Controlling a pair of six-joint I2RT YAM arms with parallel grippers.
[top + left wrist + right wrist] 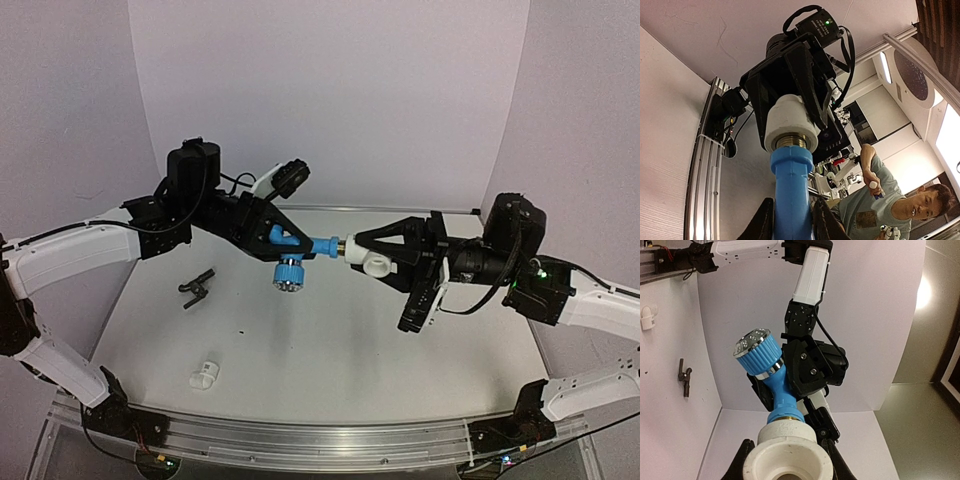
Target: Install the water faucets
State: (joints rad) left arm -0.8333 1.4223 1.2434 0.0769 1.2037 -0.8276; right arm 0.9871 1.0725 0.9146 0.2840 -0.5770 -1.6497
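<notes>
Alignment matters most at this step, since the joint is being made in the air above the pale grey counter [330,350], with nothing to brace against. The left gripper [283,238] is clenched on the curved body of the small bright blue plastic faucet [300,248]. The faucet's straight stem points away from the fingertips toward the other arm, and its ribbed round knob [756,352] sticks out to one side. The right gripper [362,252] grasps the stubby white cylindrical pipe fitting [372,263], with the brass threaded collar [791,141] facing outward from its fingertips. Stem tip and collar touch, just beyond both sets of fingertips; how far the thread has engaged I cannot tell.

To do this well, I judge that the stem and the fitting's bore must share one axis before any turning; the left wrist view shows them close to in line. One gripper should then rotate about that axis while the other holds firm, pressing lightly inward so the thread bites without crossing. The knob, swinging round, could foul the opposite fingers.

Below the left gripper, a spare white fitting [204,374] and a small dark lever-shaped part [197,288] lie on the counter.
</notes>
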